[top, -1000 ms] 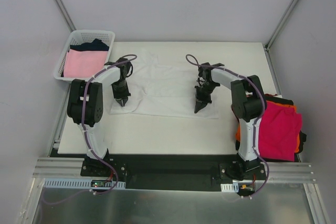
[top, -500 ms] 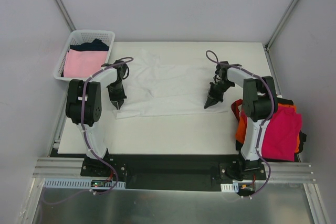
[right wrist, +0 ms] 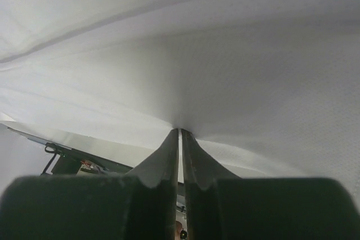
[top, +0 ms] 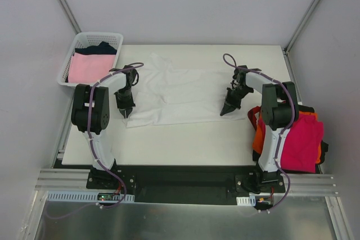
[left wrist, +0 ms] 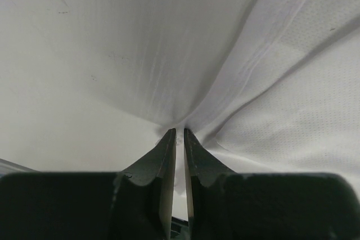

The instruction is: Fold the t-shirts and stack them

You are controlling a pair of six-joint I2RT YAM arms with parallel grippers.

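Jaws on the left gripper and right gripper pinch nearly shut on the near edge of the white t-shirt, which spreads out beyond and between them. It looks soft, light and floppy; corners seem best to hold.

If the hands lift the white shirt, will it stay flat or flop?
Probably floppy: the white shirt puckers where the left hand and right hand pinch it. It would likely sag between them. Thin weave, so probably light.
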